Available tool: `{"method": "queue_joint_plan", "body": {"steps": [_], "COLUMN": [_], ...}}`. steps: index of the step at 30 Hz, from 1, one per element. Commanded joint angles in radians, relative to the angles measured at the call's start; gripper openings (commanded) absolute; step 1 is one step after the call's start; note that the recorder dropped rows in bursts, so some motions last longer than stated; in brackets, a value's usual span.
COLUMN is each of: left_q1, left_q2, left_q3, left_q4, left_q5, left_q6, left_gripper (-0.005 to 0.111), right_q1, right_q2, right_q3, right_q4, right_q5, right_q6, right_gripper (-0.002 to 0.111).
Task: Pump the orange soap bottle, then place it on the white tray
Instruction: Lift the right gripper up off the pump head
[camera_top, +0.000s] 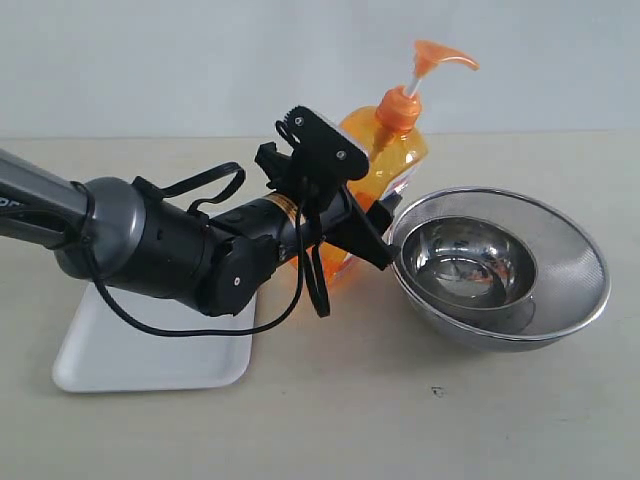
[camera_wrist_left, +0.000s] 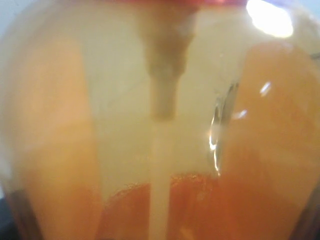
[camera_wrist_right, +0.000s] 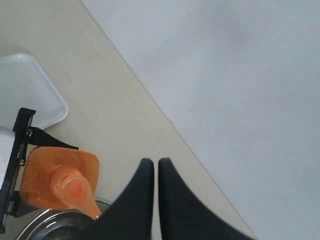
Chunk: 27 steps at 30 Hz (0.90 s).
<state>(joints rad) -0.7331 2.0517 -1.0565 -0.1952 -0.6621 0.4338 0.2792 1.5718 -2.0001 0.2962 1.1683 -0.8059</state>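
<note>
though blurred, probable tube (camera_wrist_left: 159, 190) inside orange bottle (camera_wrist_left: 260, 150)

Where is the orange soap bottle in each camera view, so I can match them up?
Exterior view: the orange soap bottle shows upper centre, left of the steel bowls.
Left wrist view: the bottle fills the picture, blurred.
Right wrist view: bottle seen from above, between the white tray and the bowls.
Shared landmark: the steel bowls, in the exterior and right wrist views.
</note>
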Motion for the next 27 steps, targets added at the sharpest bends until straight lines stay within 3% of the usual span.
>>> {"method": "queue_joint_plan", "body": {"steps": [1, 8, 27], "left_q1": [-0.008, -0.008, -0.008], "left_q2": [-0.017, -0.017, -0.017], "left_q3": [-0.014, -0.014, -0.014], "left_q4": [0.013, 0.013, 0.013], "left_q5": [-0.097, -0.097, -0.097], "left_q6": [-0.003, -0.003, -0.015], "left_gripper": [0.005, 0.005, 0.005], "right_q1": [-0.003, -0.003, -0.003], "right_q2": [-0.029, -0.077, -0.392], "right_q3": [0.0, 0.028, 0.559], "right_q4": [-0.021, -0.053, -0.155], "right_q5": [0.002, -0.009, -0.459], "right_q6": [0.016, 0.039, 0.257], "right_gripper": [0.0, 0.0, 0.0]}}
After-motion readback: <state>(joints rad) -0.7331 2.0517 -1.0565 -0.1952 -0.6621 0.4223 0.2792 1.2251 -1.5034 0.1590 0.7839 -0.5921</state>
